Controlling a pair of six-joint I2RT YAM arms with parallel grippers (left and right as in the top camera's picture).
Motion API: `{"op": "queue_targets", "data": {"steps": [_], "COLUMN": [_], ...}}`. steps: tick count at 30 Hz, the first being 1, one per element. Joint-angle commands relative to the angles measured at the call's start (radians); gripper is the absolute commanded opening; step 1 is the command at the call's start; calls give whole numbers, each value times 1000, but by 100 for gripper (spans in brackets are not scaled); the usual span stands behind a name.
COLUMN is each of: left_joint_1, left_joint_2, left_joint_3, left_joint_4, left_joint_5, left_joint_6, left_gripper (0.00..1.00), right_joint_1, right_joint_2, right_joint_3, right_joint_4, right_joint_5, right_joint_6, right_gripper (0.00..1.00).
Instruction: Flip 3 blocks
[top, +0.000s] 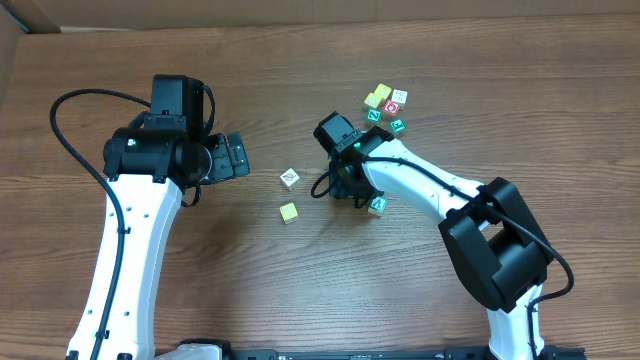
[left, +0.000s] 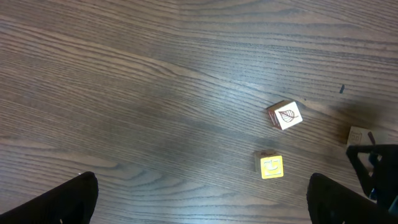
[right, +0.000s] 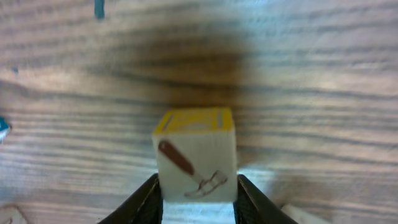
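My right gripper (right: 197, 190) is shut on a block (right: 196, 152) with a yellow side and a white top bearing a hammer picture; both fingers press its sides just above the table. In the overhead view the right gripper (top: 343, 183) covers that block. A white leaf block (top: 289, 178) and a yellow block (top: 289, 212) lie left of it, and a green-marked block (top: 377, 205) lies by the right arm. My left gripper (top: 232, 158) is open and apart from all blocks. The left wrist view shows the leaf block (left: 286, 115) and yellow block (left: 271, 166) ahead of its wide jaws (left: 205, 202).
A cluster of several cubes sits at the back right: a yellow one (top: 378, 97), a white one (top: 400, 96), a red-faced one (top: 391, 107) and green ones (top: 398, 126). The wooden table (top: 200, 280) spreads all around.
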Motion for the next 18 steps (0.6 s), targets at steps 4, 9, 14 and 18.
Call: {"op": "queue_targets", "data": {"steps": [4,9,14,18], "left_joint_1": [0,0,0,0], "left_joint_2": [2,2,2,2], "left_joint_3": [7,7,7,7], "left_joint_4": [3,3,3,3], "left_joint_5": [-12,-12,-12,-12], "left_joint_6": [-14,-14,-14,-14], "left_gripper": [100,100,100,100], "right_joint_1": [4,-6,-5,-4], "right_joint_2": [-16,-16,-15,-15], "right_joint_3": [-7,-7,-7,-7], "right_joint_4": [-6,60,114,108], "right_joint_5": [14,70,70,70], "right_joint_6": [0,-1,-4,-4], "right_gripper": [45,71,58,52]}}
